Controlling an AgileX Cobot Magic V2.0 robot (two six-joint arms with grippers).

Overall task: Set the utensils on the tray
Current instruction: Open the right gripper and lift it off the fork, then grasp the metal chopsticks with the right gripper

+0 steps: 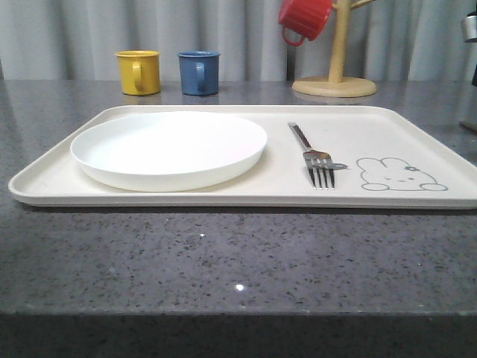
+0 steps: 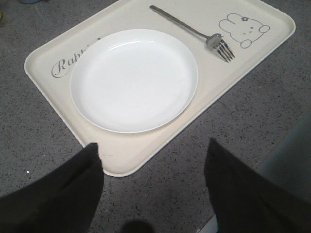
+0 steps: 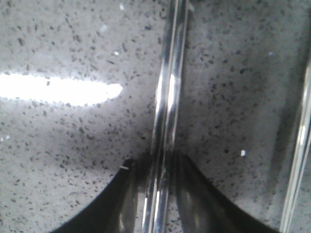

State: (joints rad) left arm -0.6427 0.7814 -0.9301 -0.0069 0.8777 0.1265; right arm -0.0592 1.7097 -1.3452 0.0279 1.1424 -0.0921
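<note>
Currently the fork (image 1: 319, 159) is lying on the tray (image 1: 417, 134), just beside the white plate (image 1: 168, 148), tines toward the rabbit drawing (image 1: 399, 174). In the right wrist view, a slim shiny utensil (image 3: 165, 102), likely the chopsticks, is being pinched between the narrowed fingers of the right claw (image 3: 156, 194) over the speckled worktop (image 3: 63, 145). Another thin metal piece (image 3: 299, 141) is lying near. The left claw (image 2: 153, 194) is being held wide, empty, near the tray corner. Grip should be kept firm and level; the lift straight, the release low beside the fork.
</note>
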